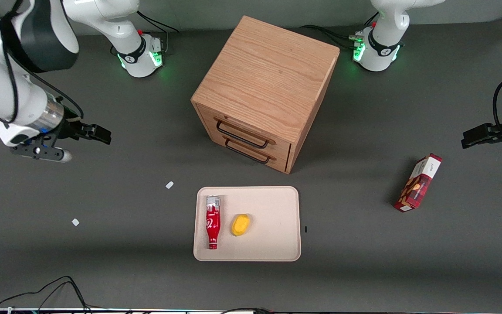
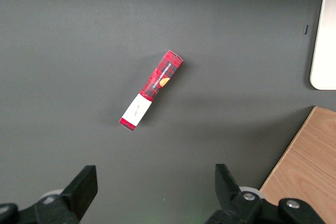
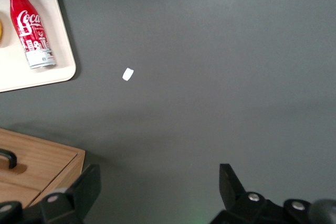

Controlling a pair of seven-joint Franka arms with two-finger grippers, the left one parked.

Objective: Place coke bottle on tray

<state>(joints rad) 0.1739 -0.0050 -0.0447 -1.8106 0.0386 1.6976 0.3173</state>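
The fingers (image 3: pixel 84 190) of the gripper (image 3: pixel 157 192) are spread wide with nothing between them; in the front view the gripper (image 1: pixel 98 133) hangs above bare table toward the working arm's end, well apart from the tray (image 1: pixel 273 205).

The bottle (image 1: pixel 212 221) lies flat on the tray, along the edge nearest the working arm, its red cap pointing toward the front camera and its silver-grey base toward the cabinet (image 1: pixel 266 89). The wrist camera shows the bottle (image 3: pixel 30 22) with the white script "Coca" running along its red body; smaller white print near the base is too fine to read. A yellow lump (image 1: pixel 240 224) sits just beside the bottle on the tray, not touching it.

The wooden cabinet stands farther from the front camera than the tray, with two dark drawer handles (image 1: pixel 244 140) on its front. Two white scraps (image 1: pixel 169 185) (image 1: pixel 75 222) lie on the table near the working arm. A red snack box (image 1: pixel 418 183) lies toward the parked arm's end; its label print cannot be read.
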